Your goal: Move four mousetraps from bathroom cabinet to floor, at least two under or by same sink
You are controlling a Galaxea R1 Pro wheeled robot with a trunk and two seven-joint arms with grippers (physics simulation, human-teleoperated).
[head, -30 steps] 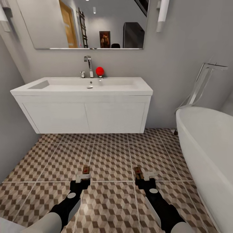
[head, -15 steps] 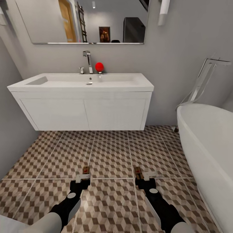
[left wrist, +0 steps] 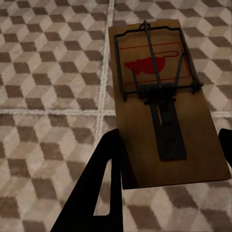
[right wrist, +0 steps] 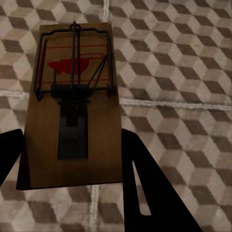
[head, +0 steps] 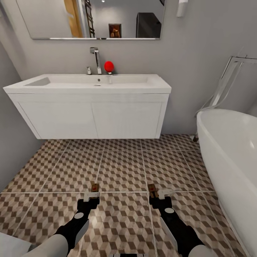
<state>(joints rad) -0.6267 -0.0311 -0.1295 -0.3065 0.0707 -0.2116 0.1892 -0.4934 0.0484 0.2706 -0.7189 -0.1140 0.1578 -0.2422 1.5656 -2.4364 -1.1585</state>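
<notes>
Grippers left (head: 93,195) and right (head: 155,195) each pinch a mousetrap (left wrist: 162,104) (right wrist: 72,104) by its end; dropped from here, either could bounce away from the sink (head: 89,84).

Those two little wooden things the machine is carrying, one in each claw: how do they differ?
Very little. The left mousetrap sits in the left gripper, further from the bathtub; the right mousetrap sits in the right gripper, nearer it. The left one tilts slightly rightward, the right one slightly leftward. Both are flat brown boards with wire springs and a red mouse print, held above the bathroom floor.
</notes>
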